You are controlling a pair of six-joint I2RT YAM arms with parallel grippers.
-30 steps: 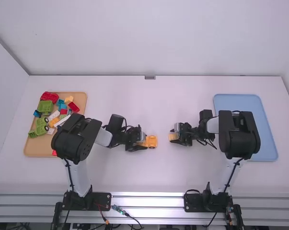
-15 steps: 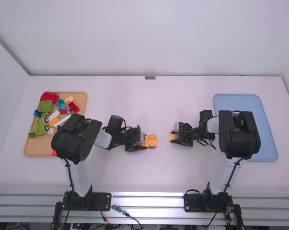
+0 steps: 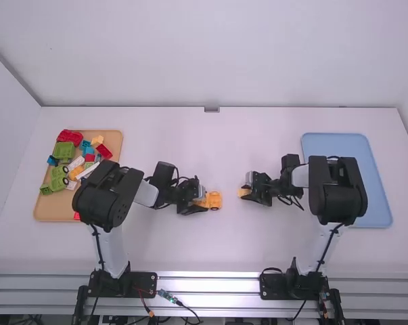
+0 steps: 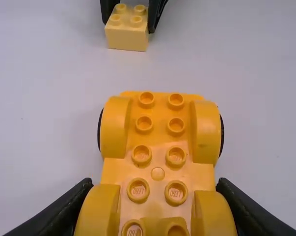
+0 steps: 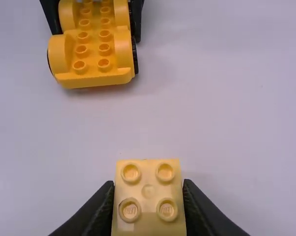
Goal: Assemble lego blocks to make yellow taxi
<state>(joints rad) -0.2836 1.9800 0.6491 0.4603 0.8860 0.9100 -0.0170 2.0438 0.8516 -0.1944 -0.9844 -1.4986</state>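
Almost nothing has moved since the earlier frame: mid-table [image 3: 224,250], the left gripper [image 4: 155,183] is closed across the yellow wheeled base [image 4: 157,132], presumably bracing it, and the right gripper [image 5: 148,183] pinches a pale yellow block [image 5: 148,178], near but apart, both stud-up, apparently for stacking.

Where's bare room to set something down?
Widest: the white table's far side, between the tan tray and light-blue tray. Another patch lies nearer, between left arm and right arm. Crowded: the tan tray, heaped with coloured blocks, and mid-table, where left gripper holds a yellow wheeled base near right gripper's pale-yellow block.
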